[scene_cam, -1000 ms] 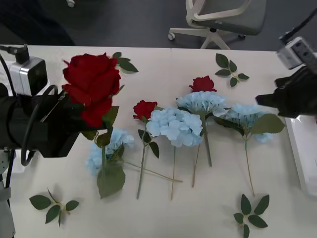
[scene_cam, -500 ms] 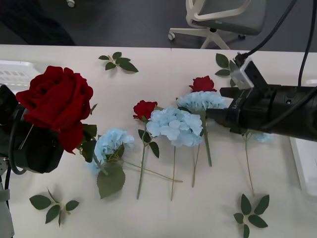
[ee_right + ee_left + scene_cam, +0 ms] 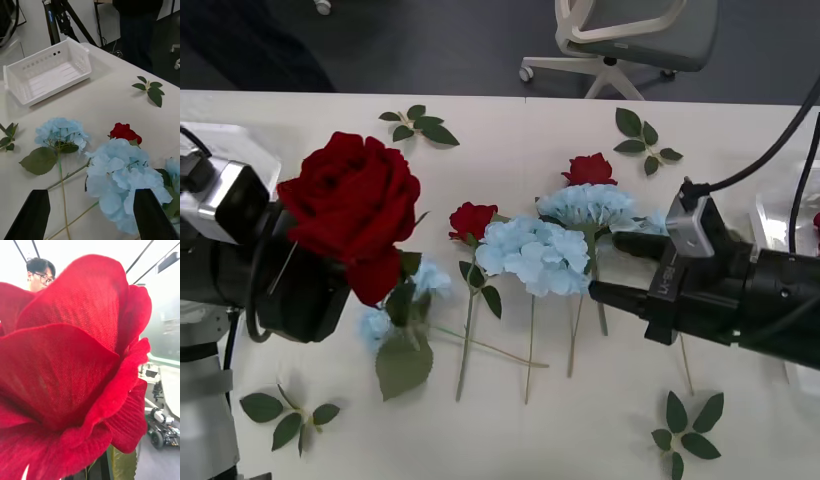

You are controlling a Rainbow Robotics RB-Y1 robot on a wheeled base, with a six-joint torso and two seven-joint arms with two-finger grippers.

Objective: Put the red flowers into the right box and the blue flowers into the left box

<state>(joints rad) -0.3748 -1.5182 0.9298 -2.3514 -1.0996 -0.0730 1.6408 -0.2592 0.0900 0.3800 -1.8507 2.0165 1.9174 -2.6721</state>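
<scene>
My left gripper (image 3: pixel 345 290) holds a red flower (image 3: pixel 352 212) up off the table by its stem; the bloom (image 3: pixel 63 371) hides the fingers. Two more red flowers (image 3: pixel 471 220) (image 3: pixel 588 168) lie among the blue flowers (image 3: pixel 533 253) (image 3: pixel 585 204) mid-table. My right gripper (image 3: pixel 605 268) reaches in from the right, open, just short of the blue cluster (image 3: pixel 120 176), which sits ahead of its black fingers (image 3: pixel 33 215). Beyond it lie another blue head (image 3: pixel 60 135) and the left box (image 3: pixel 48 75). The right box (image 3: pixel 780 215) shows at the right edge.
Loose green leaf sprigs (image 3: pixel 418 124) (image 3: pixel 645 138) (image 3: pixel 685 428) (image 3: pixel 285 415) are scattered around the flowers. An office chair (image 3: pixel 630 35) stands past the table's far edge. The right arm's cables (image 3: pixel 770 150) hang over the right side.
The right arm has swung in from the right edge toward the blue flowers. The left arm has shifted the lifted red flower left, then back right.
</scene>
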